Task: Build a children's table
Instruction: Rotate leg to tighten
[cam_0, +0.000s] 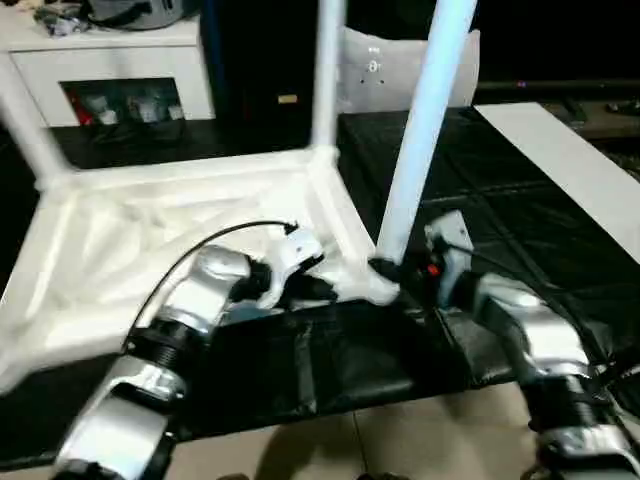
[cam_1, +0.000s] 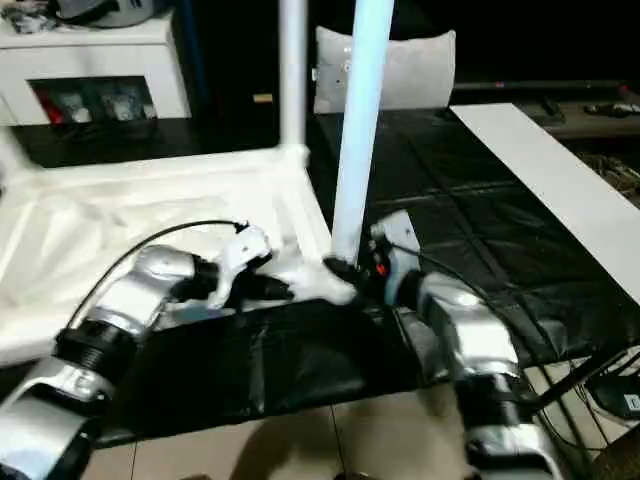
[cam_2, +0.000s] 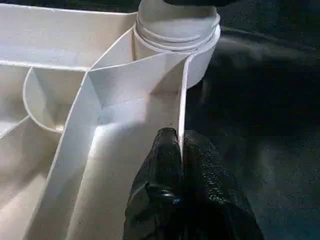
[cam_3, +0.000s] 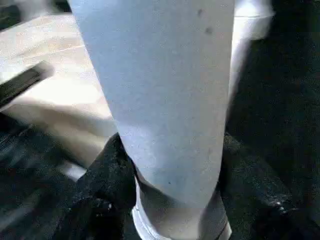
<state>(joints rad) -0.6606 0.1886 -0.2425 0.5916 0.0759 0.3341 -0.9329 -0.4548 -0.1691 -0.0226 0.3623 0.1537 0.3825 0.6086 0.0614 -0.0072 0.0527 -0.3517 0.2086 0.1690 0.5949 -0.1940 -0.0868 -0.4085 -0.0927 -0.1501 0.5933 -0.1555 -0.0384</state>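
Near-corner leg going into the upturned tabletop, with other legs already standing.

The tabletop (cam_0: 190, 215) lies ribs-up on the black-covered table, and three legs show upright in its corners: one far left (cam_0: 25, 120), one far (cam_0: 327, 70), and the near leg (cam_0: 425, 120) now at its socket (cam_2: 175, 35). By my reading the job is well past halfway; the fourth corner lies outside the frame, so I cannot tell whether it is filled. The right pincer (cam_3: 170, 170) pinches the near leg's base, a finger on either side. The left wrist view adds what the head views hide: the left pincer (cam_2: 181, 150), pressed together on the tabletop's thin rim wall just beside that socket, steadying it.
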